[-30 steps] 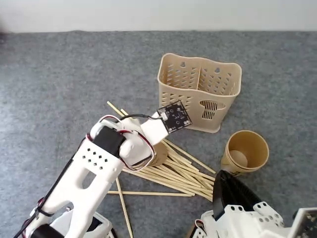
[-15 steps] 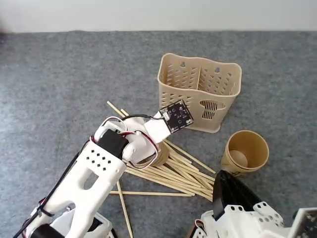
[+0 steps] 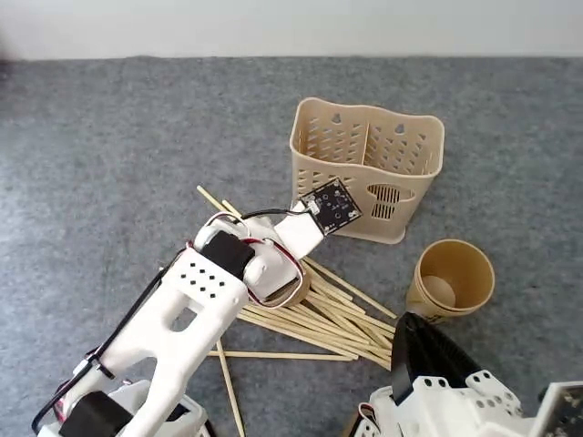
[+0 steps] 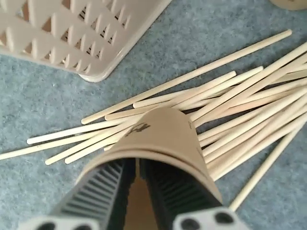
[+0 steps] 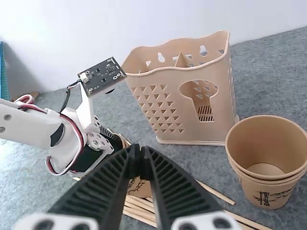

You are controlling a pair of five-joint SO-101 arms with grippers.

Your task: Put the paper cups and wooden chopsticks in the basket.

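My left gripper (image 4: 139, 163) is shut in the mouth of a brown paper cup (image 4: 163, 134), both fingers inside. The cup lies on the pile of wooden chopsticks (image 4: 240, 100). In the high view that cup (image 3: 298, 284) peeks out from under the left arm, in front of the beige basket (image 3: 364, 164). The chopsticks (image 3: 337, 319) lie fanned on the grey mat. Two nested paper cups (image 3: 451, 278) stand upright to the basket's right. My right gripper (image 5: 140, 151) is shut with nothing in it, raised at the near edge (image 3: 412, 328), facing the basket (image 5: 187, 96) and nested cups (image 5: 266, 163).
The basket has a divider and two compartments with nothing in them. A few stray chopsticks (image 3: 228, 378) lie toward the front left. The chopstick pile lies between the right gripper and the left arm. Grey mat stretches open to the left and behind.
The left arm has shifted a little to the right and toward the basket. The right arm has stayed still.
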